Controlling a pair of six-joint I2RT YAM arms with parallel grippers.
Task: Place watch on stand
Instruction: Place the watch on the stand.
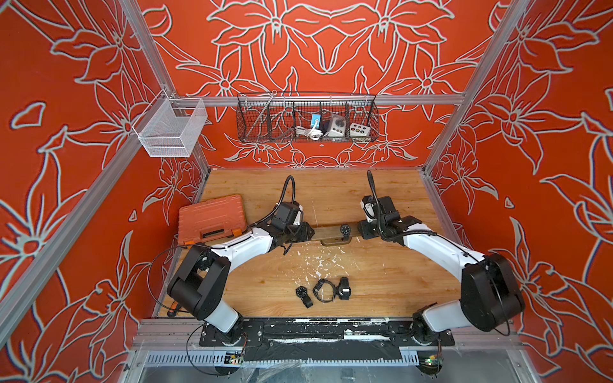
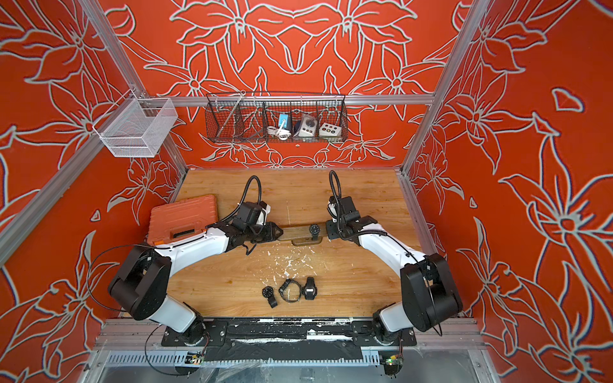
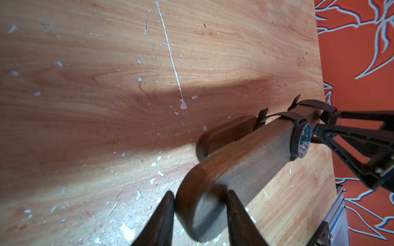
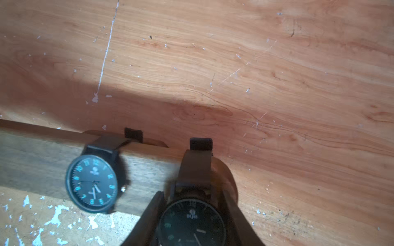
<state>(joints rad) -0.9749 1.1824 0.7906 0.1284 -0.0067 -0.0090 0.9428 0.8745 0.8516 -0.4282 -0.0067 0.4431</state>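
Orange-red walls point(image 1: 331, 49) with pale flower outlines are enclosing a wooden worktop point(image 1: 381, 282) that is showing white paint flecks and scratches. An orange tool case point(image 1: 212, 217) is lying at its left edge, while a black wire basket point(image 1: 258, 119) and a white mesh basket point(image 1: 172, 129) are hanging from the frame rails behind. In both top views the stand point(image 1: 326, 232) point(image 2: 295, 233) is standing crosswise mid-worktop between the two arms, with a mounted watch point(image 1: 345, 229) sitting near its right end. Three spare watches point(image 1: 344, 289) are lying close together nearer the front edge.

The wrist views are showing what the arms are hiding from above. The left end effector point(image 3: 200, 193) is straddling the stand's rounded left end, fingers close against both sides, though whether they are clamping it I cannot tell. The right end effector point(image 4: 191, 193) is gripping the case of the watch point(image 4: 191, 223), whose strap is looping over the stand's right end, just beside the mounted watch with its blue numerals
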